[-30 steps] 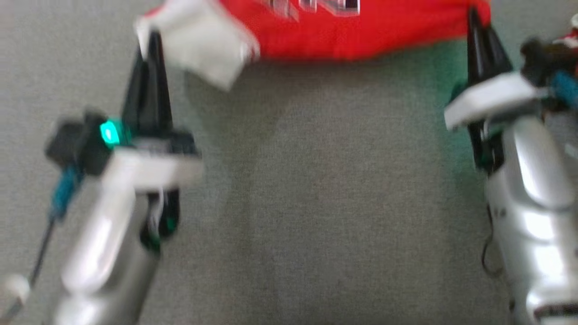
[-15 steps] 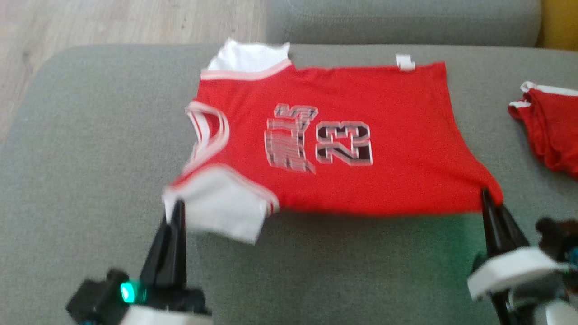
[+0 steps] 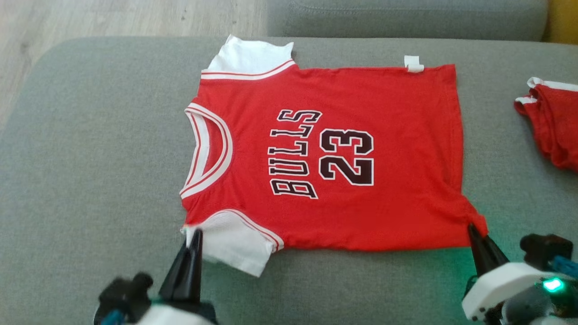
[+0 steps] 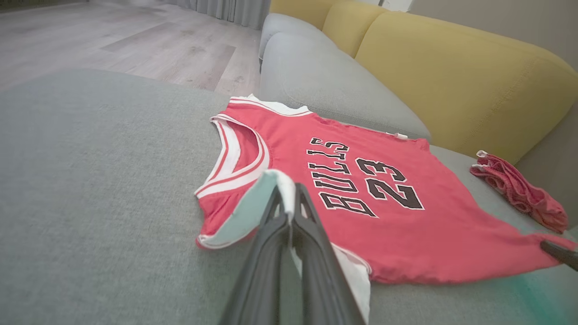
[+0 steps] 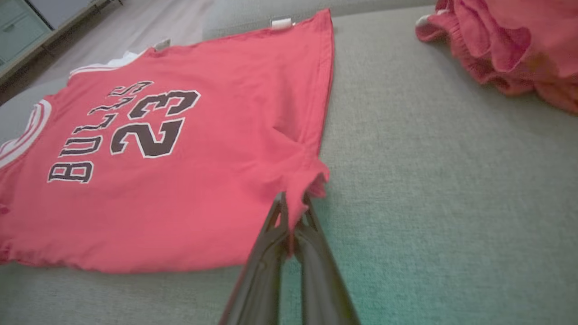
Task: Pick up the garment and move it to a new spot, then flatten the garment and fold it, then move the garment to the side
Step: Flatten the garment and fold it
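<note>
A red jersey (image 3: 343, 158) lies spread face-up on the grey sofa seat (image 3: 90, 158), collar toward your left and hem toward your right, its long axis running across in front of you. Your left gripper (image 3: 195, 234) is pinched on the near white sleeve (image 3: 235, 246). Your right gripper (image 3: 473, 229) is clamped on the near hem corner (image 5: 311, 180). The whole shirt stretches away from both sets of fingers, one corner to each arm. The near edge appears slightly lifted, though the head view leaves that uncertain. A second red garment (image 3: 553, 126) sits well apart at right.
</note>
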Available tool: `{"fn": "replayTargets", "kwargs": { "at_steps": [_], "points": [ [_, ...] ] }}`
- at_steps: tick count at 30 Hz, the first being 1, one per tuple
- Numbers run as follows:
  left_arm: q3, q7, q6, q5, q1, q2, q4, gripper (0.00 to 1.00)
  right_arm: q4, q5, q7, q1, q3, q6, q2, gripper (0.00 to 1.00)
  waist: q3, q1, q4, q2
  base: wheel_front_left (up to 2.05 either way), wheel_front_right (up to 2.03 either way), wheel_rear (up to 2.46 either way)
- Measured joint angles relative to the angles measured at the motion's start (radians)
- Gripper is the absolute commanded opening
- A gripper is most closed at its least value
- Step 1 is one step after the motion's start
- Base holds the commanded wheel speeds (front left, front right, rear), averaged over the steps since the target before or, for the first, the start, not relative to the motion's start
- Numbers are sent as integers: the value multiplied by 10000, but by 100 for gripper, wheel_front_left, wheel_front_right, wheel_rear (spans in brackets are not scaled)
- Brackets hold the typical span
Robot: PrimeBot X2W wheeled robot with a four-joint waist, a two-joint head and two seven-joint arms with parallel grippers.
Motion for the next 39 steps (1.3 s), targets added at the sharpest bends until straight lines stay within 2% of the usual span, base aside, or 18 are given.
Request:
{"fn": "replayTargets", "kwargs": {
  "at_steps": [8, 15, 24, 30, 31, 32, 33, 34, 35, 36, 39],
  "points": [
    [-81, 136, -715, 40, -2063, -121, 1386, 0, 924, 309, 104, -1118, -23, 0, 0, 0, 262, 2, -77, 0, 0, 0, 0],
    [-86, 573, -1367, 284, -4381, -115, 2765, 0, 1883, 675, -56, -2719, -6, 0, -2, 0, 568, 1, -332, 0, 0, 0, 0],
    [-59, 324, -1649, 543, -6551, -506, 4870, 0, 3381, 635, -690, -4527, 92, 0, -12, 0, 1187, 2, -590, -1, 0, 0, 0],
    [-50, -543, -1726, 715, -7013, -807, 5743, 0, 4019, 554, -1026, -4939, 330, 0, -17, 0, 1423, 1, -730, -1, 0, 0, 0],
    [-40, -717, -1766, 719, -7065, -838, 5850, 0, 4094, 554, -1101, -4982, 397, 0, -21, 2, 1434, 1, -742, 0, 0, 0, 0],
    [-40, -855, -1801, 719, -7122, -878, 5988, 0, 4172, 554, -1204, -5030, 454, 0, -21, 20, 1439, 1, -751, -1, 0, 0, 0],
    [-29, -945, -1801, 719, -7176, -911, 6105, 0, 4232, 554, -1358, -5098, 546, 0, -21, 89, 1439, 1, -758, -1, 0, 0, 0],
    [-8, -1057, -1799, 719, -7210, -949, 6201, 2, 4266, 520, -1461, -5168, 612, 0, -25, 100, 1434, 1, -762, 0, 0, 0, 0],
    [4, -1158, -1799, 719, -7224, -988, 6291, 43, 4293, 477, -1570, -5233, 688, 0, -27, 100, 1426, 1, -762, -1, 0, 0, 0],
    [8, -1239, -1799, 719, -7221, -1028, 6364, 100, 4291, 506, -1758, -5287, 717, 0, -27, 100, 1412, 1, -756, -1, 0, 0, 0],
    [107, -1384, -1801, 713, -7191, -1124, 6397, 100, 4130, 577, -2564, -5340, 767, 0, -33, 100, 1364, 0, -705, -1, 0, 0, 0]
  ]
}}
